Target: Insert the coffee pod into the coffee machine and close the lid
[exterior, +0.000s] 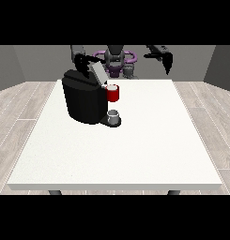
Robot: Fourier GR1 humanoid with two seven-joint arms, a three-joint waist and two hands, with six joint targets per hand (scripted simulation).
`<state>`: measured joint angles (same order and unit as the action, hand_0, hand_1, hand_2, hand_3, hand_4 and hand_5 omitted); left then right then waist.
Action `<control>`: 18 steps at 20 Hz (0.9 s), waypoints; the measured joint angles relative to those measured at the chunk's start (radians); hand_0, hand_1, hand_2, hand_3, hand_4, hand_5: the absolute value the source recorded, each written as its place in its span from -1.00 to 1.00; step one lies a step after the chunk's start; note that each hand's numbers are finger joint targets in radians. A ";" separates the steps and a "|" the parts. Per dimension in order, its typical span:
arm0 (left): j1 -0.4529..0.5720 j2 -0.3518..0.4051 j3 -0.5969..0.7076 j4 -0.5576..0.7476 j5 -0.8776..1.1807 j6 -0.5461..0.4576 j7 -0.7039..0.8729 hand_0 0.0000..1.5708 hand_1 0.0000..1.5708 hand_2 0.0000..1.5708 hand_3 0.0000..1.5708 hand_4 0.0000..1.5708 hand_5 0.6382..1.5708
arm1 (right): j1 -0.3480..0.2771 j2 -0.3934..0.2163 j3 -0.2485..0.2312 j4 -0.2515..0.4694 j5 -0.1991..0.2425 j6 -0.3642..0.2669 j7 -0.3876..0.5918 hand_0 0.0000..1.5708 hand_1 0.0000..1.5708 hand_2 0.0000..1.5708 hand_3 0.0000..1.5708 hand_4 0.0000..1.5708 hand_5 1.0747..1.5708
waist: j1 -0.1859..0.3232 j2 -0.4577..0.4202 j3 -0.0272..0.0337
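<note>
A black coffee machine [83, 101] stands on the white tabletop [135, 150], its grey lid [97, 71] tilted up. A red holder [113, 93] juts from its front above a small grey cup [113, 115]. The hand at the view's left [80, 63] hovers by the lid; the hand at the view's right [168, 62] hangs well apart, fingers pointing down.

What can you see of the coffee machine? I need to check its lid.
The coffee machine is a black, rounded block standing upright on the white table, toward its far left part. Its grey lid is tilted up, open. A red holder juts from its front above a small grey cup on its base. The hand at the view's left is at the lid.
</note>
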<state>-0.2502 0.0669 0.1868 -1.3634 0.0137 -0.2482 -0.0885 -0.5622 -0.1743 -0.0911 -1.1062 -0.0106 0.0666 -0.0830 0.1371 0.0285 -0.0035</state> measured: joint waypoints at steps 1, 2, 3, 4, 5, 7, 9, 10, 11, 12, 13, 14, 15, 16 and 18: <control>-0.004 -0.003 -0.007 -0.013 0.003 0.003 0.016 -1.00 -1.00 -1.00 -1.00 -1.00 1.00 | -0.012 0.002 -0.002 0.011 0.007 -0.010 -0.003 -1.00 -1.00 -1.00 -1.00 -1.00 1.00 | 0.008 0.003 -0.0007; -0.001 0.005 -0.001 -0.014 0.009 0.003 0.017 -1.00 -1.00 -1.00 -1.00 -0.84 1.00 | -0.018 0.006 0.002 0.015 0.008 -0.007 0.009 -1.00 -1.00 -1.00 -1.00 -1.00 1.00 | 0.002 0.001 -0.0002; -0.003 -0.001 -0.009 -0.021 0.006 0.010 0.017 -1.00 -1.00 -1.00 -1.00 -1.00 1.00 | -0.036 0.004 -0.002 0.025 0.009 -0.011 0.011 -1.00 -1.00 -1.00 -1.00 -1.00 1.00 | 0.005 0.010 0.0000; -0.017 0.004 -0.007 -0.020 0.008 0.014 0.029 -1.00 -1.00 -1.00 -1.00 -1.00 1.00 | -0.050 0.009 0.000 0.028 0.014 -0.016 0.007 -1.00 -1.00 -1.00 -1.00 -1.00 1.00 | 0.003 0.019 -0.0001; -0.015 0.008 -0.007 -0.024 0.009 0.018 0.039 -1.00 -1.00 -1.00 -1.00 -1.00 1.00 | -0.053 0.010 0.003 0.035 0.015 -0.009 0.007 -1.00 -1.00 -1.00 -1.00 -1.00 1.00 | 0.000 0.015 0.0001; -0.017 0.019 -0.003 -0.014 0.005 0.022 0.022 -1.00 -1.00 -1.00 -1.00 -1.00 1.00 | -0.076 0.016 0.009 0.037 0.019 -0.009 0.013 -1.00 -1.00 -1.00 -1.00 -1.00 1.00 | -0.006 0.025 0.0007; -0.019 0.017 -0.005 -0.006 -0.002 0.037 0.015 -1.00 -1.00 -1.00 -1.00 -1.00 1.00 | -0.096 0.019 0.010 0.042 0.020 -0.006 0.021 -1.00 -1.00 -1.00 -1.00 -1.00 1.00 | -0.013 0.030 0.0013; -0.018 0.021 -0.007 -0.007 -0.002 0.035 0.012 -1.00 -1.00 -1.00 -1.00 -1.00 1.00 | -0.099 0.025 0.009 0.044 0.024 -0.019 0.012 -1.00 -1.00 -1.00 -1.00 -1.00 1.00 | -0.010 0.032 0.0015; -0.012 0.022 -0.011 -0.011 -0.002 0.035 0.014 -1.00 -1.00 -1.00 -1.00 -1.00 1.00 | -0.092 0.027 0.010 0.048 0.026 -0.018 -0.005 -1.00 -1.00 -1.00 -1.00 -1.00 1.00 | -0.011 0.031 0.0014; -0.011 0.028 -0.007 -0.007 0.006 0.028 0.010 -1.00 -1.00 -1.00 -1.00 -1.00 1.00 | -0.096 0.032 0.011 0.050 0.029 -0.025 -0.006 -1.00 -1.00 -1.00 -1.00 -1.00 1.00 | -0.011 0.032 0.0019; 0.001 0.036 -0.001 -0.003 0.013 0.020 0.007 -1.00 -1.00 -1.00 -1.00 -1.00 1.00 | -0.088 0.032 0.015 0.051 0.032 -0.021 -0.006 -1.00 -1.00 -1.00 -1.00 -0.90 1.00 | -0.015 0.026 0.0021; 0.009 0.027 -0.010 -0.006 0.007 0.028 0.000 -1.00 -1.00 -1.00 -1.00 -1.00 1.00 | -0.092 0.027 0.016 0.059 0.033 -0.010 -0.003 -1.00 -1.00 -1.00 -1.00 -0.77 1.00 | -0.014 0.027 0.0025; 0.006 0.029 -0.010 -0.007 0.005 0.036 0.003 -1.00 -1.00 -1.00 -1.00 -1.00 1.00 | -0.098 0.030 0.020 0.065 0.037 -0.008 -0.003 -1.00 -1.00 -1.00 -1.00 -0.86 1.00 | -0.015 0.029 0.0023; 0.007 0.032 -0.007 0.000 0.006 0.037 0.000 -1.00 -1.00 -1.00 -1.00 -1.00 1.00 | -0.107 0.033 0.025 0.067 0.039 -0.002 0.007 -1.00 -1.00 -1.00 -1.00 -0.80 1.00 | -0.016 0.029 0.0026; 0.004 0.031 -0.011 -0.002 0.006 0.043 0.003 -1.00 -1.00 -1.00 -1.00 -0.97 1.00 | -0.129 0.040 0.032 0.078 0.052 -0.009 0.005 -1.00 -1.00 -1.00 -1.00 -0.82 1.00 | -0.006 0.037 0.0027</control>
<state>-0.2465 0.0975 0.1755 -1.3652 0.0202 -0.2056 -0.0858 -0.6911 -0.1346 -0.0588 -1.0280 0.0409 0.0575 -0.0776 0.1306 0.0658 -0.0008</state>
